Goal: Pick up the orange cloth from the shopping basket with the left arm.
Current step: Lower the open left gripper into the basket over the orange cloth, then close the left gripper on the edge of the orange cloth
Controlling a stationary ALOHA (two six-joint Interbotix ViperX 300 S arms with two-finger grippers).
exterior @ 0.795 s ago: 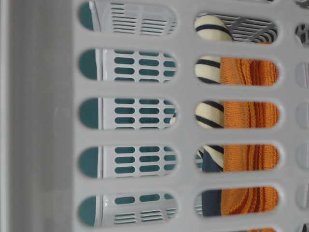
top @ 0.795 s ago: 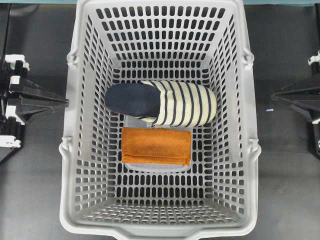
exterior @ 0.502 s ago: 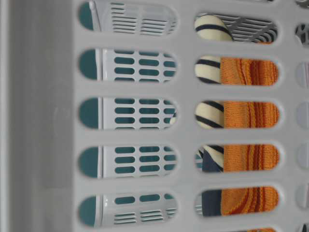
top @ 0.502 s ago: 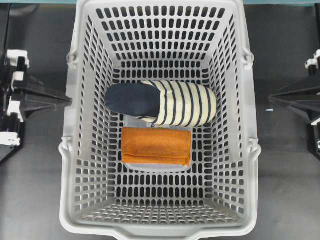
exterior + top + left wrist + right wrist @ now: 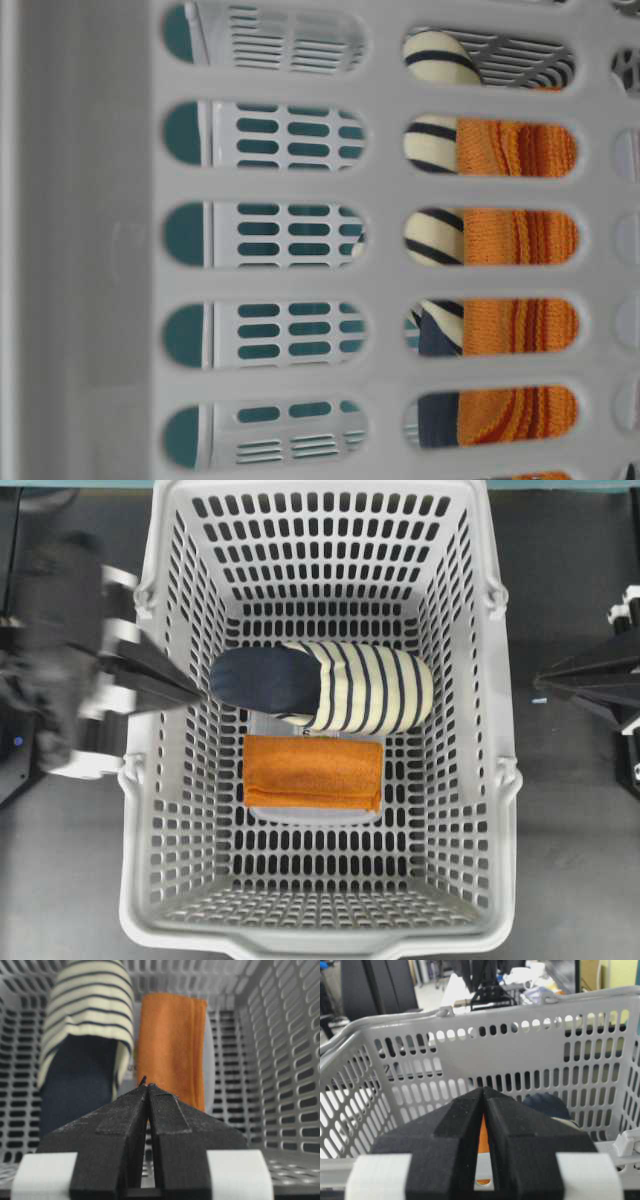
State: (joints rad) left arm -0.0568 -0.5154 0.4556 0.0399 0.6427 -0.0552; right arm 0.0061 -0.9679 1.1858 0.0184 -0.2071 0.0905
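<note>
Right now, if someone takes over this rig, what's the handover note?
Left gripper: jaws shut, empty, tip over the shopping basket rim on its side, near the slipper's navy end.
Right gripper: jaws shut, empty, parked outside the opposite basket wall.
Orange cloth: lying folded on a clear plastic pack in the basket, right beside the striped slipper, untouched.
Done: nothing grasped yet.
Left: open the left jaws, go down to the cloth, grip it, lift it out of the basket.
</note>
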